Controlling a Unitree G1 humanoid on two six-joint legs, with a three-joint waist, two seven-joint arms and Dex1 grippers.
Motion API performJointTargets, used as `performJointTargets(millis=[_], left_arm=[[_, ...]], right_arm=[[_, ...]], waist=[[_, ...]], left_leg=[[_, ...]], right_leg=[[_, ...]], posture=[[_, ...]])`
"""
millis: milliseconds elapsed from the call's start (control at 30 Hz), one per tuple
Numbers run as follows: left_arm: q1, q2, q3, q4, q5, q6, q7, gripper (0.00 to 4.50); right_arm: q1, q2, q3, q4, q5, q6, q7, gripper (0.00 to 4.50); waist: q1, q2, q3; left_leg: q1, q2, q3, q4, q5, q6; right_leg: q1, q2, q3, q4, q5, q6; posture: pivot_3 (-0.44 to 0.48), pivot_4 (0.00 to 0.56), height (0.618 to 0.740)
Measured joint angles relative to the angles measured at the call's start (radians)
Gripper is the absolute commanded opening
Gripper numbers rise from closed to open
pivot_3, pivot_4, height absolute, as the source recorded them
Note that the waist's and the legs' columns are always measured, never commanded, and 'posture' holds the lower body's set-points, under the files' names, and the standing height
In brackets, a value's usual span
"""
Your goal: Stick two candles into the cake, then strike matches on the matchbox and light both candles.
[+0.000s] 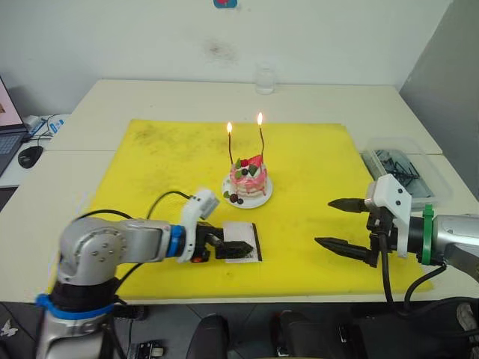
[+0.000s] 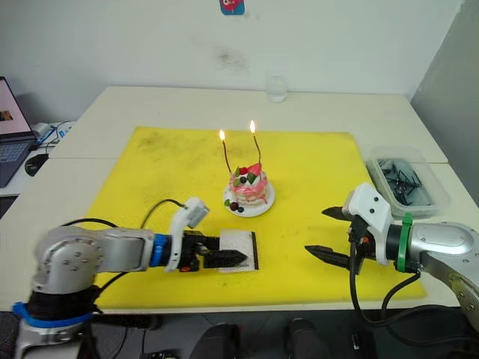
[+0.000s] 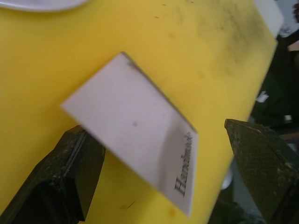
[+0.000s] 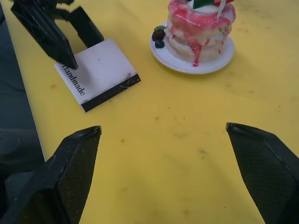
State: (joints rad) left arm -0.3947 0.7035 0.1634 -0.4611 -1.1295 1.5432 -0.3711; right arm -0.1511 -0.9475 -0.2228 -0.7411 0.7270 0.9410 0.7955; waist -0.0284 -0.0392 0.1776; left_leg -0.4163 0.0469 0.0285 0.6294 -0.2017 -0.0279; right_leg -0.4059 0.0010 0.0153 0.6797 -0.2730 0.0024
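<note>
A: From the head views, where does the task stand?

B: Both candles (image 1: 230, 148) stand in the cake (image 1: 248, 180) and both carry a flame, so I judge the lighting done. The cake sits on its plate near the middle of the yellow mat (image 1: 150, 164). The matchbox (image 1: 242, 242) lies flat on the mat, nearer the robot than the cake.

A: And the arms?

B: The left gripper (image 1: 238, 244) is at the matchbox, fingers reaching over its near side, probably there to steady the box for striking. The right gripper (image 1: 346, 225) hangs over bare mat to the right, well apart from the cake, jaws wide and holding nothing. A clear tub (image 1: 408, 168) of dark sticks, likely matches, sits just off the mat's right edge; I can't make them out singly.

A: What does the left wrist view add?

B: It shows the jaws spread wider than the box, one finger (image 3: 60, 179) under or beside its edge, the other clear of it. So open, not clamped. The "Handmade" script reads here.

A: The right wrist view?

B: The black striking strip along the box edge, the left gripper's fingers (image 4: 44, 28) over the box's far edge, and berries on the plate (image 4: 187, 65). Its own jaws are wide apart, empty.
</note>
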Motion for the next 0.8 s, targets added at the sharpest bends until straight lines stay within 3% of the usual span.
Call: performJointTargets(millis=[133,233,300,400,467,567,800], left_arm=[[0.039,0.108,0.074,-0.069,-0.052,-0.008,-0.070,4.48],[0.118,0.231,0.112,-0.115,-0.021,-0.104,-0.181,4.48],[0.187,0.313,0.142,-0.121,0.071,-0.228,-0.265,4.48],[0.284,0.404,0.162,-0.027,0.337,-0.572,-0.386,4.48],[0.307,0.420,0.179,0.032,0.441,-0.721,-0.449,4.48],[0.315,0.428,0.180,0.096,0.501,-0.837,-0.529,4.48],[0.328,0.432,0.198,0.188,0.531,-0.894,-0.630,4.48]], right_arm=[[0.004,-0.050,-0.023,0.021,-0.015,-0.062,0.051,4.50],[0.008,-0.069,-0.059,0.047,-0.039,-0.122,0.082,4.50],[0.013,-0.084,-0.102,0.079,-0.054,-0.169,0.109,4.50],[0.020,-0.166,-0.207,0.167,-0.058,-0.196,0.204,4.50],[0.026,-0.197,-0.268,0.205,-0.058,-0.209,0.251,4.50],[0.050,-0.228,-0.316,0.240,-0.061,-0.227,0.310,4.50],[0.079,-0.292,-0.401,0.325,-0.087,-0.241,0.422,4.50]], waist=[[0.002,0.000,0.000],[0.002,-0.001,0.001],[0.003,-0.001,0.001],[0.008,0.002,0.003],[0.013,0.002,0.003],[0.020,0.002,0.003],[0.021,0.003,0.004]], left_leg=[[-0.001,-0.001,0.002,0.000,0.000,0.000],[-0.001,-0.001,0.001,0.000,0.000,0.000],[0.000,-0.001,0.001,0.000,0.000,0.000],[0.001,-0.001,0.001,0.000,0.000,0.000],[0.000,0.000,0.002,0.000,0.000,0.000],[0.000,0.000,0.003,-0.001,0.000,0.000],[-0.001,0.000,0.004,-0.003,-0.001,0.001]], right_leg=[[0.000,-0.003,0.001,-0.002,0.000,0.000],[0.000,-0.003,0.000,-0.001,0.000,0.000],[0.000,-0.004,0.000,-0.001,-0.002,-0.002],[0.000,-0.004,-0.001,-0.001,-0.005,-0.010],[0.000,-0.005,-0.001,-0.001,-0.005,-0.011],[-0.001,-0.006,0.000,-0.002,-0.006,-0.011],[-0.002,-0.006,-0.001,-0.003,-0.006,-0.010]], posture=[[0.000,0.150,0.740],[0.000,0.150,0.740],[0.000,0.150,0.740],[0.000,0.150,0.740],[0.000,0.150,0.740],[0.000,0.150,0.740],[0.000,0.150,0.740]])
